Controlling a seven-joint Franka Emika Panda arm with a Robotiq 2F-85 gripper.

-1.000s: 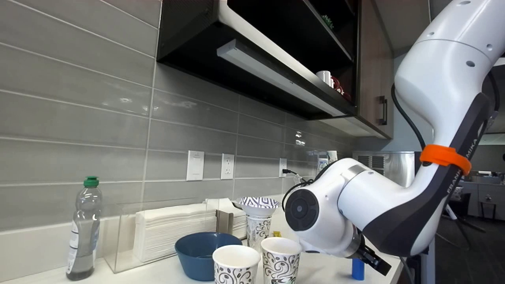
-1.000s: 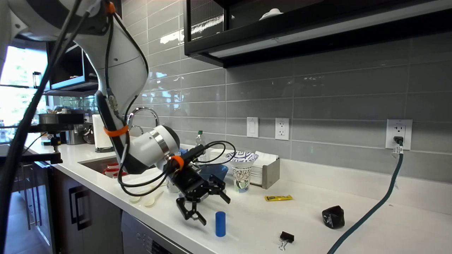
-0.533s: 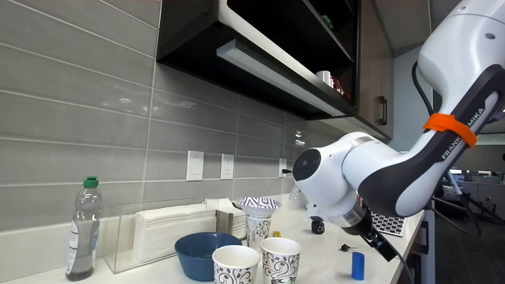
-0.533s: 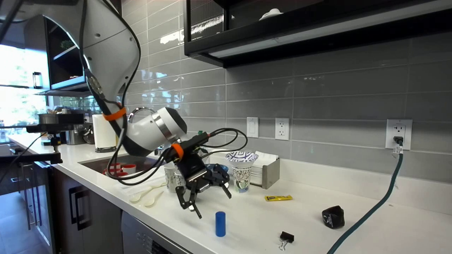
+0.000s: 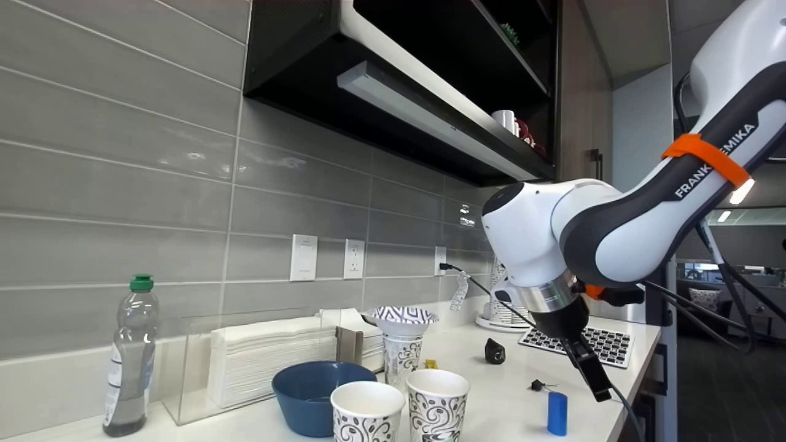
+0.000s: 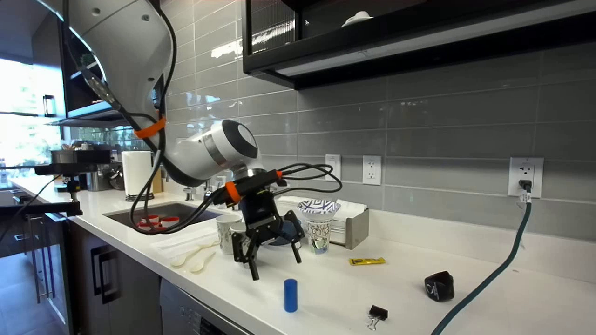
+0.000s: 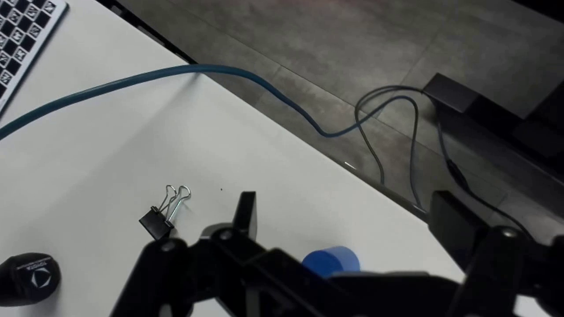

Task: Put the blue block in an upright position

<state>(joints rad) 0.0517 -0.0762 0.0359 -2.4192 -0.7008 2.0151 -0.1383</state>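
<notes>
— What is occluded in the wrist view?
— Part of the blue block [image 7: 332, 260], behind the gripper [image 7: 346, 215].
— And cropped in an exterior view?
— Two paper cups [image 5: 368, 425], by the lower edge.

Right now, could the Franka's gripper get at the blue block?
Probably yes: the gripper hangs open and empty, and nothing shows between it and the upright blue block in either exterior view.

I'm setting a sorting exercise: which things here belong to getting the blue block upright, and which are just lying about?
Belong to the job:
block, standing upright
hand, open

Just lying about:
clip
packet
spoons
cups
blue bowl
bottle
board
</notes>
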